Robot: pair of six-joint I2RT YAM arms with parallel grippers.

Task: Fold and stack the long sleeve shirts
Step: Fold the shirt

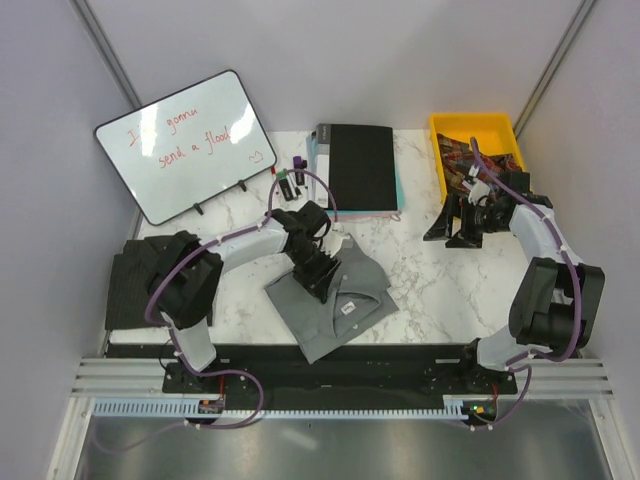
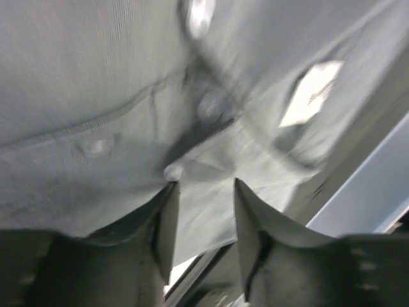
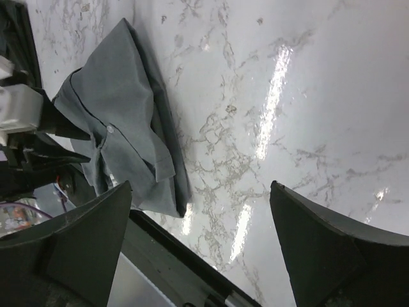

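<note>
The mid-grey shirt (image 1: 340,305) lies folded on the marble table near the front edge, collar and white label up. My left gripper (image 1: 320,268) is right above its collar; the left wrist view shows the fingers apart and open (image 2: 204,184), with the grey cloth (image 2: 128,77) and its buttons close behind them. The dark charcoal striped shirt (image 1: 128,288) lies folded at the table's left edge, partly hidden by my left arm. My right gripper (image 1: 450,228) is wide open and empty (image 3: 200,185) over bare marble at the right, with the grey shirt (image 3: 121,115) far off in its view.
A flat black book (image 1: 358,168) lies at the back centre, with markers (image 1: 290,182) beside it. A whiteboard (image 1: 185,140) leans at the back left. A yellow bin (image 1: 478,150) of plaid cloth stands at the back right, just behind my right gripper.
</note>
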